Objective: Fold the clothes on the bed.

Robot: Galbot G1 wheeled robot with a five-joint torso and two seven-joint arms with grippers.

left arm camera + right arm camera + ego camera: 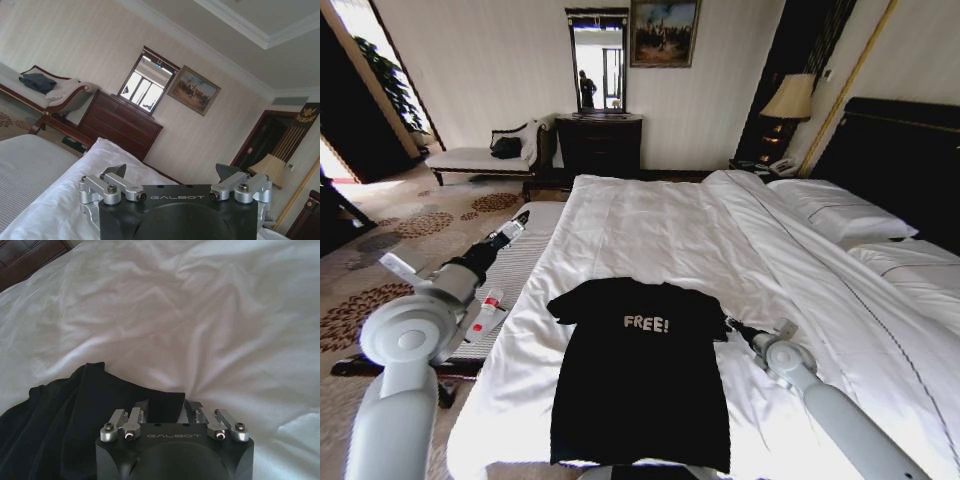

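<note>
One thin pinch: right gripper [167, 412] closing on the black T-shirt [640, 380] sleeve; it could slip mid-fold and bunch. Left gripper [170, 175] hangs open beside the bed [650, 230].

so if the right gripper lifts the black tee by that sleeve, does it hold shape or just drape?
Probably drapes: the T-shirt lies limp and flat on the bed, its sleeve edge rumpled into soft folds at the right gripper. Likely light for its spread. It may drag the loose, wrinkled duvet rather than slide cleanly.
</note>
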